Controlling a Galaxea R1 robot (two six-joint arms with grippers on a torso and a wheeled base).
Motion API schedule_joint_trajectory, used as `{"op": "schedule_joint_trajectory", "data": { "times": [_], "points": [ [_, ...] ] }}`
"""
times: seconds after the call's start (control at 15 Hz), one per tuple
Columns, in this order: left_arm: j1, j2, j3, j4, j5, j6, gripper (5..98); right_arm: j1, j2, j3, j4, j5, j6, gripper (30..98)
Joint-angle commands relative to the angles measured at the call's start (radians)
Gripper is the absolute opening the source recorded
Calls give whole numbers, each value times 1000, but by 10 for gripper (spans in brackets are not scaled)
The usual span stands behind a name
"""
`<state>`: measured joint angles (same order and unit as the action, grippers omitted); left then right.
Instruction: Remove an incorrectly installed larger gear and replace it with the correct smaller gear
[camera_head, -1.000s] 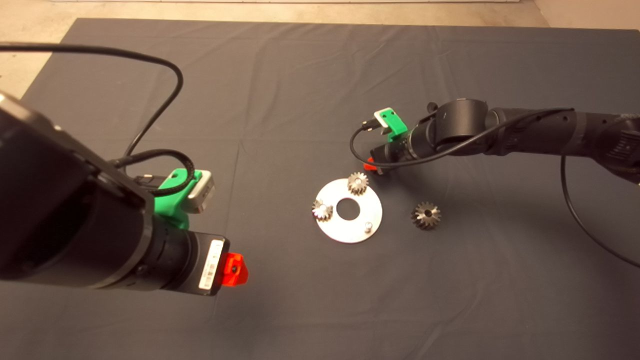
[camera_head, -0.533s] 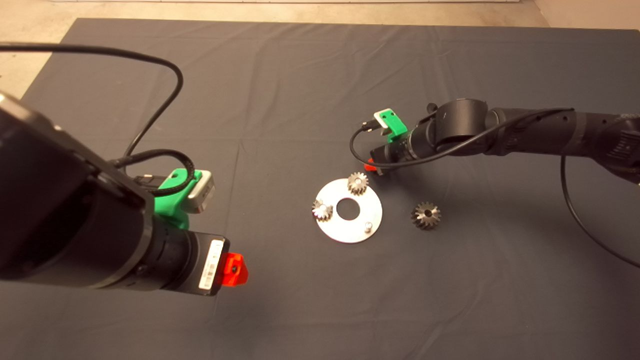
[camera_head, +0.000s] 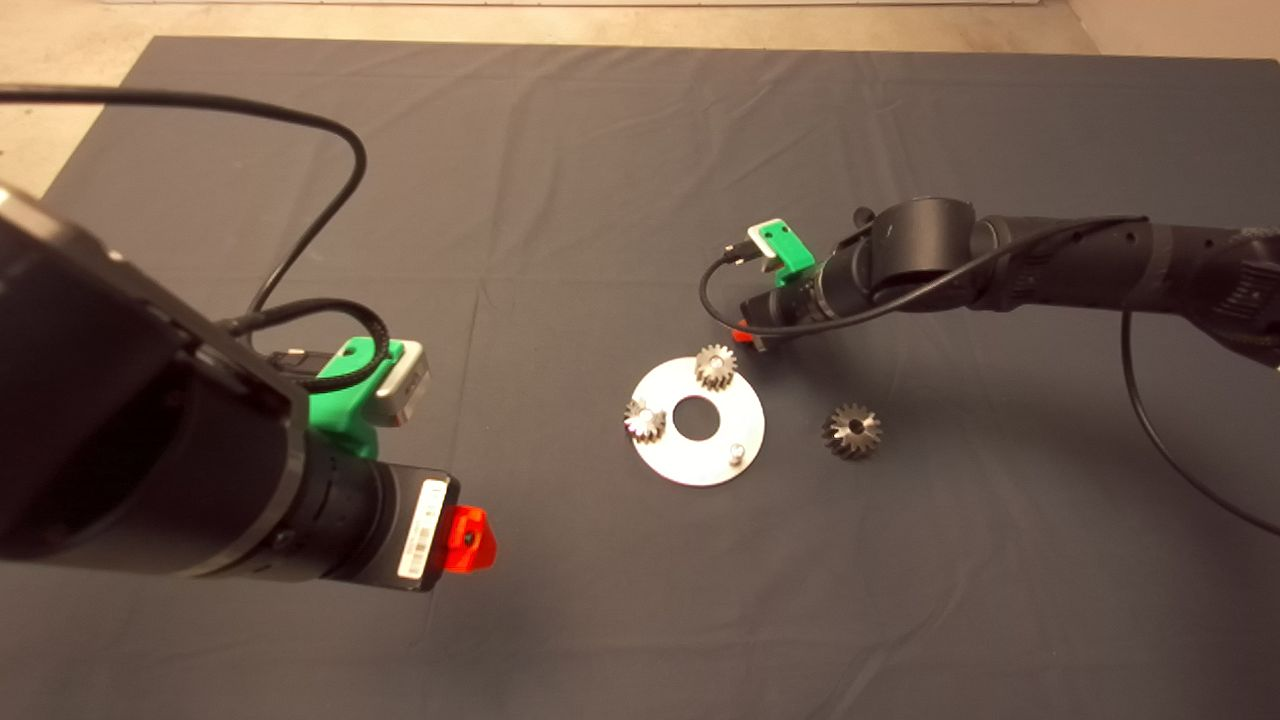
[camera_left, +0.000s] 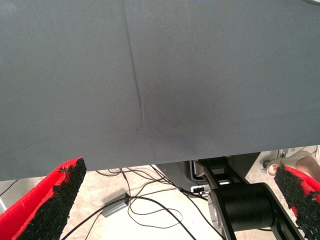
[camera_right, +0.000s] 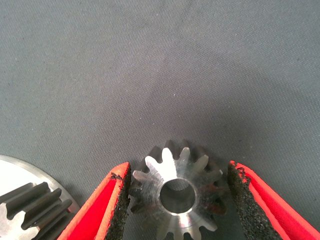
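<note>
The smaller gear (camera_right: 177, 197) lies flat on the mat between the pads of my right gripper (camera_right: 178, 192), which touch its teeth on both sides. In the head view that gripper (camera_head: 745, 337) is just behind the round steel plate (camera_head: 665, 455), and it hides the gear. The larger gear (camera_head: 852, 431) lies on the mat to the right of the plate. Two small gears (camera_head: 716, 367) (camera_head: 645, 421) sit on pegs of the plate. A third peg (camera_head: 736, 452) is bare. My left gripper (camera_head: 470, 538) is open and empty at the lower left.
The right wrist view shows the plate's edge (camera_right: 20, 172) and one mounted gear (camera_right: 30, 210) close beside the gripper. The left wrist view shows the mat's edge, with cables on the floor (camera_left: 145, 210) beyond it. A cable loops over the left arm (camera_head: 330, 200).
The right gripper's red fingers show a little less in the head view than a second ago. The gears, the plate and the left arm have not moved.
</note>
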<state>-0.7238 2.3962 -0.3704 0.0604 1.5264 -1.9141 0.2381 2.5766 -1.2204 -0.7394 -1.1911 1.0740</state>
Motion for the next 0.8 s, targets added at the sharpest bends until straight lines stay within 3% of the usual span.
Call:
{"op": "schedule_joint_trajectory", "data": {
  "times": [0.0,0.27,0.73],
  "points": [
    [-20,-1,13,-8,132,0,978,18,1,12,43,-2,-3,516],
    [-20,-1,13,-8,132,0,978,19,-2,12,48,-2,-3,448],
    [-20,1,15,-10,132,-2,978,21,-9,44,48,-4,-5,434]
  ]
}}
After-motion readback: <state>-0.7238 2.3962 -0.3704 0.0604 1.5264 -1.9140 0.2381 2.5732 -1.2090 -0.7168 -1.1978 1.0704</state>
